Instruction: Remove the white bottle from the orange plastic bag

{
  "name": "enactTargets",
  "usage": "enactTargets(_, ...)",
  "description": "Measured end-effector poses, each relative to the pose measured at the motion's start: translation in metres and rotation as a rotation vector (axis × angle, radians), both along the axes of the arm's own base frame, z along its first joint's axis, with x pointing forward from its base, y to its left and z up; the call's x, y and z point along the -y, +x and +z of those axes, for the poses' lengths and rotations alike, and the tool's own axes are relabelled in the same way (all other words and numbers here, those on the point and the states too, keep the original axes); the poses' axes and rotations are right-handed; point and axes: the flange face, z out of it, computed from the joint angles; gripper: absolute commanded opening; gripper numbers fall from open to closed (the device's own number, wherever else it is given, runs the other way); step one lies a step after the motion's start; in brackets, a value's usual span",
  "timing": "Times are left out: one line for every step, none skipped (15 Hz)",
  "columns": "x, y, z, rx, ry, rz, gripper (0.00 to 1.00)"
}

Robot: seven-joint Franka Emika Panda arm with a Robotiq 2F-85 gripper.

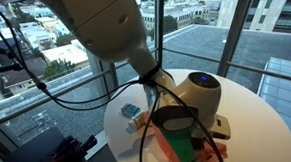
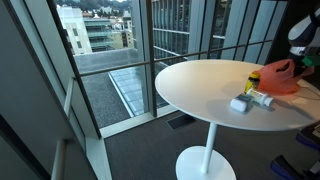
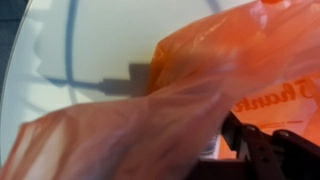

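Wrist view: orange bag (image 3: 190, 90) fills most of the frame, crumpled and see-through, dark print at the right edge. Gripper (image 3: 258, 152) is lower right, with only dark finger parts showing past the plastic. The jaws are about half open; can't tell whether they pinch the bag. Bare table (image 3: 70, 40) upper left. In an exterior view the bag (image 2: 281, 77) sits at the right edge of frame on the round table, arm (image 2: 303, 30) above it, upper right. What looks like the bottle (image 2: 262, 97) lies on the table just below the bag in frame, outside it, too small to be sure. Pale block (image 2: 240, 103) just left of it, yellow thing (image 2: 254, 78) beside the bag
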Motion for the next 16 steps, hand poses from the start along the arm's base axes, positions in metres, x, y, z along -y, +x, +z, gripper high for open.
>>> enactTargets(-0.001,0.002,0.003,0.006,-0.003,0.002,0.25)
enactTargets(-0.001,0.003,0.008,0.014,-0.006,0.004,0.25)
enactTargets(-0.002,0.005,0.013,0.023,-0.009,0.006,0.25)
enactTargets(-0.002,0.007,0.019,0.031,-0.014,0.009,0.25)
enactTargets(-0.003,0.009,0.025,0.041,-0.018,0.011,0.25)
enactTargets(-0.003,0.01,0.031,0.05,-0.023,0.013,0.25)
enactTargets(-0.004,0.012,0.037,0.059,-0.027,0.015,0.25)
enactTargets(-0.005,0.014,0.043,0.068,-0.031,0.018,0.25)
enactTargets(-0.006,0.015,0.048,0.078,-0.033,0.022,0.25)
enactTargets(-0.008,0.017,0.054,0.091,-0.033,0.027,0.25)
enactTargets(-0.01,0.019,0.059,0.108,-0.03,0.033,0.25)
enactTargets(-0.012,0.02,0.064,0.125,-0.026,0.038,0.25)
enactTargets(-0.015,0.022,0.069,0.145,-0.019,0.042,0.25)
enactTargets(-0.016,0.024,0.074,0.164,-0.012,0.046,0.25)
enactTargets(-0.017,0.025,0.08,0.184,-0.006,0.049,0.25)
enactTargets(-0.016,0.026,0.086,0.203,-0.002,0.05,0.25)
